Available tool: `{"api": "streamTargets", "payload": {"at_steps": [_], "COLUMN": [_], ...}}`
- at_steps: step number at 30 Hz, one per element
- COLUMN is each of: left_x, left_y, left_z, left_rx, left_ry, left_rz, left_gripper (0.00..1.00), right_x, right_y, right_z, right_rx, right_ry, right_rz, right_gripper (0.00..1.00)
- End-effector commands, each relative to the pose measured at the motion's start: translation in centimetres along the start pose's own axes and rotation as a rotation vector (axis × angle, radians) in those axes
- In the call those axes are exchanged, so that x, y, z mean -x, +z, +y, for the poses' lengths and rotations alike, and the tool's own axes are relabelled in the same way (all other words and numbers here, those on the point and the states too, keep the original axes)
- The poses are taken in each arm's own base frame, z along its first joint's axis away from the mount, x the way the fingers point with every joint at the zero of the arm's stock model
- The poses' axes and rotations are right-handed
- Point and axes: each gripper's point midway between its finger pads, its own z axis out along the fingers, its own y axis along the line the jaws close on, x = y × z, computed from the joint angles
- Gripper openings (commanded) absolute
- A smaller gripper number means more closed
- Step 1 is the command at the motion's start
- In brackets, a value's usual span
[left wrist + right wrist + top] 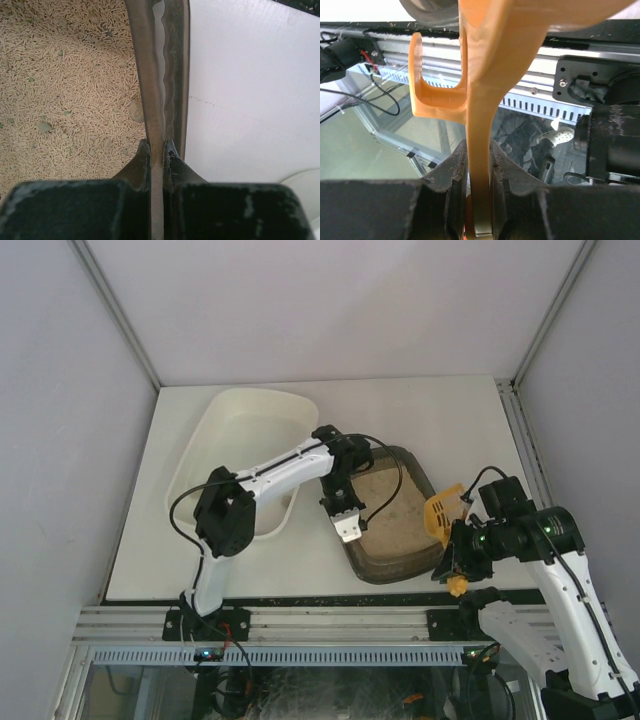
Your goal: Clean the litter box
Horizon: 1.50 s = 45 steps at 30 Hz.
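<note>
My left gripper (157,150) is shut tight on the thick rim of the litter box (150,75), 1 finger inside and 1 outside, and the rim runs straight away from my fingertips. On the inner side lies pale litter (65,90) dotted with grey clumps. On the outer side is the bare white table (250,100). Past that arm, away from the box, sits the white tub (240,405). My right gripper (479,165) is closed on the handle of an orange scoop (485,75), which it holds just off the box's right side, near the table's front edge.
</note>
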Motion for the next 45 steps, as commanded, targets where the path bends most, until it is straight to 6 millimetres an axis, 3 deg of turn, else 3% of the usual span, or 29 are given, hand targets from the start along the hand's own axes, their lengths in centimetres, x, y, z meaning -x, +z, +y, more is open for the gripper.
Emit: {"api": "streamTargets", "payload": {"at_steps": [1,10,16,20,27,33,37,40,45], "left_x": [-2.4,-0.7,0.2,0.3,3.8,6.1,5.8,5.4,4.6], "left_y": [-1.3,-1.7,-1.9,-2.1,-3.7,-3.6,-3.8,-4.2,-4.2], "left_z": [-0.1,0.2,0.9,1.4,0.8,-2.7,-2.6,-2.4,-1.8], "left_rx": [-0.031,0.001,0.056,0.082,0.19,0.224,0.254,0.274,0.321], "left_ry": [0.312,0.685,0.707,0.712,0.71,0.664,0.631,0.629,0.646], "left_rz": [0.089,0.047,0.004,-0.01,-0.076,-0.131,-0.147,-0.142,-0.125], "left_gripper": [0.0,0.0,0.0,0.0,0.0,0.0,0.01,0.04,0.1], "right_x": [-0.7,-0.8,-0.3,1.1,2.3,5.8,10.9,13.6,13.0], "right_y": [-0.2,1.4,3.2,4.3,5.5,4.5,4.5,5.0,6.1], "right_z": [1.9,3.6,4.9,5.6,4.9,4.9,5.0,3.5,3.8], "right_rx": [0.107,0.152,0.154,0.152,0.055,-0.047,-0.095,-0.183,-0.166], "right_ry": [0.011,0.001,0.001,-0.012,-0.04,-0.167,-0.377,-0.425,-0.412], "right_rz": [0.048,0.126,0.169,0.153,0.207,0.14,0.013,-0.034,0.01], "right_gripper": [0.0,0.0,0.0,0.0,0.0,0.0,0.0,0.0,0.0]}}
